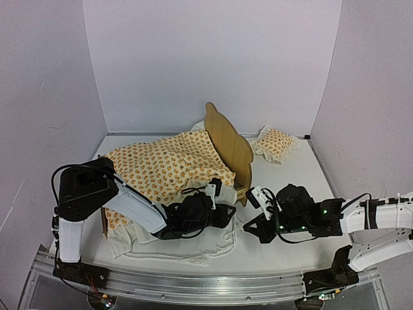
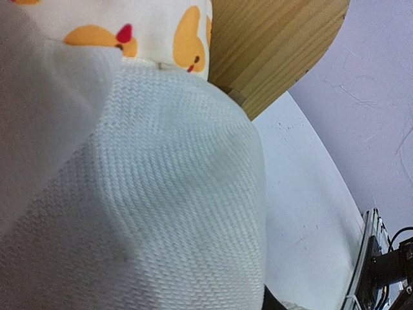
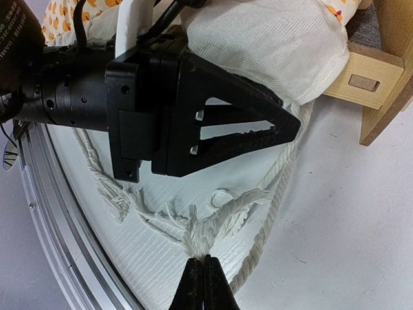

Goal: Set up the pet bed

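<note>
Two grippers work at the near corner of the light plywood pet bed [image 1: 227, 143], which is draped in orange-print, white-ruffled bedding [image 1: 164, 165]: the left gripper [image 1: 229, 216] just beside it, the right gripper [image 1: 248, 227] near.

Left wrist view: the bedding's white weave fills the frame, with bed wood beyond it. The left jaw state cannot be told.

Right wrist view: the right jaws are pressed together, tips touching the knotted white fringe [image 3: 213, 219]. The bed corner lies beyond.

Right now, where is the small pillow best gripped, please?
I would pinch the pillow by its near ruffled edge, coming from above on the right: the ruffle lies thin on the table, and the headboard stands close on its left.
</note>
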You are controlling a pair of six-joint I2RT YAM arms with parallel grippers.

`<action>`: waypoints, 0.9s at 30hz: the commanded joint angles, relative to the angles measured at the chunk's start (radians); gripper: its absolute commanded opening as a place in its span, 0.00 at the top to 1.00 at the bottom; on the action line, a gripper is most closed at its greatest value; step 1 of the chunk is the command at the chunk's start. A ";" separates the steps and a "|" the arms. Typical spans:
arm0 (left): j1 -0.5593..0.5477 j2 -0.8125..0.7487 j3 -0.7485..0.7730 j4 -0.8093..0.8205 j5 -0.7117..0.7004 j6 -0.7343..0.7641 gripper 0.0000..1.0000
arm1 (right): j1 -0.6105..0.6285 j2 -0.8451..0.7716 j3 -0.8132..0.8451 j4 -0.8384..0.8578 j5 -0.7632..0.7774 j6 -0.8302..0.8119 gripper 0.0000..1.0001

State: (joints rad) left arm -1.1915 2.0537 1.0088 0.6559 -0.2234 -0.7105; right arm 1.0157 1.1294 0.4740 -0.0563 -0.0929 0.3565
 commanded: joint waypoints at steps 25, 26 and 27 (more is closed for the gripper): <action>0.029 -0.104 -0.028 0.092 -0.067 0.035 1.00 | -0.118 0.125 0.155 -0.016 0.011 0.048 1.00; 0.029 -0.111 -0.034 0.094 -0.056 0.038 1.00 | -0.125 0.142 0.171 -0.016 0.023 0.031 1.00; 0.029 -0.118 -0.042 0.097 -0.046 0.039 1.00 | -0.131 0.159 0.186 -0.016 0.036 0.017 1.00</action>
State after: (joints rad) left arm -1.1706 2.0159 0.9951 0.6701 -0.3035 -0.7002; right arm 0.9043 1.2499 0.5732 -0.0948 -0.0849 0.4149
